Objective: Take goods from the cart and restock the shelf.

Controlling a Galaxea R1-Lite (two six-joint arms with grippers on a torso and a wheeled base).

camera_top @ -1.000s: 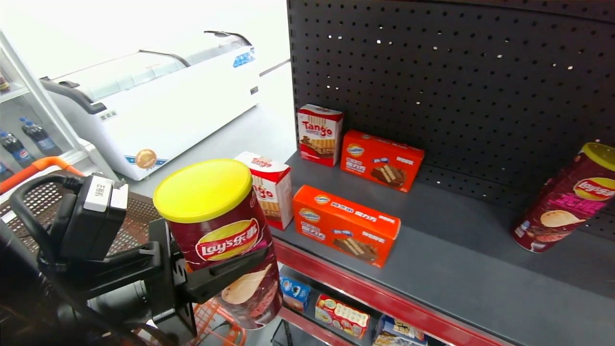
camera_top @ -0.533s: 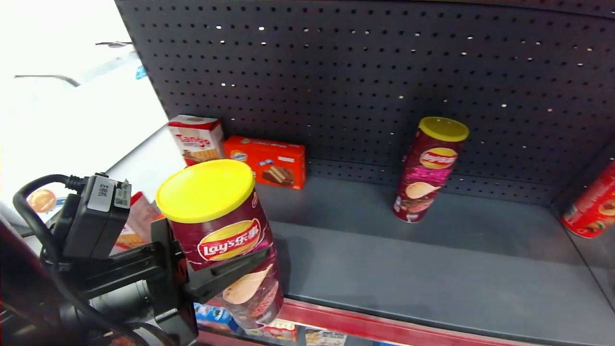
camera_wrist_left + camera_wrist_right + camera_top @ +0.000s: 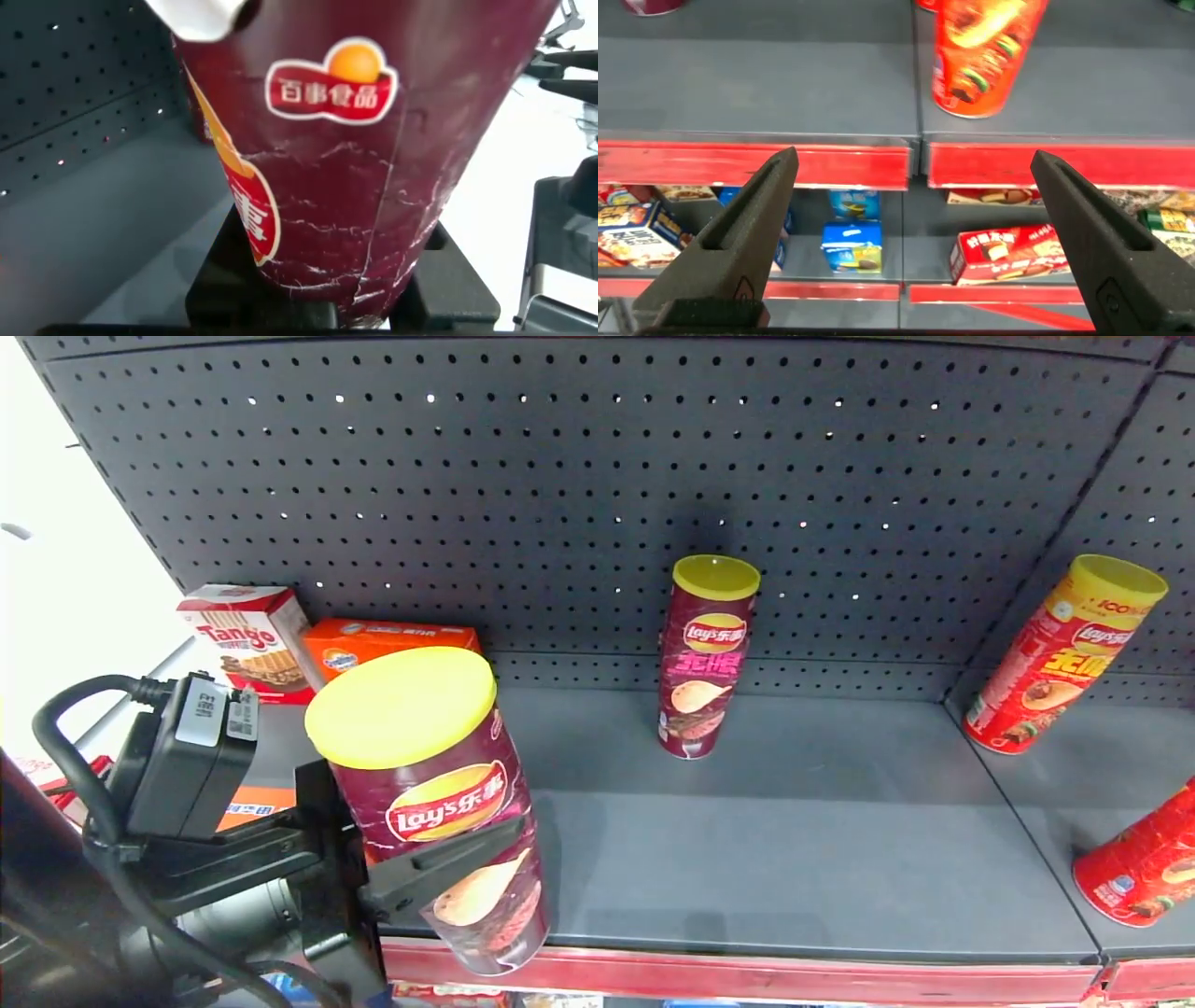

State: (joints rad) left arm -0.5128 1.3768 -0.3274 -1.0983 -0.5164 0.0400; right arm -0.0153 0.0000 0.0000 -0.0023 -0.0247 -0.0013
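Clamping the maroon chips can (image 3: 415, 775) lid up, just off the red front edge of the shelf (image 3: 794, 859), the left gripper (image 3: 420, 826) has moved along while the head camera has swung right, bringing a second maroon can (image 3: 702, 658) to centre. The right gripper (image 3: 915, 233) has its fingers spread wide before that edge.

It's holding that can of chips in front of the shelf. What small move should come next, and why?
Probably carry it forward over the shelf. The left gripper has its fingers shut on the chip can, which hangs at the front edge, not yet over it. A matching can stands upright at the back, with bare shelf beside it.
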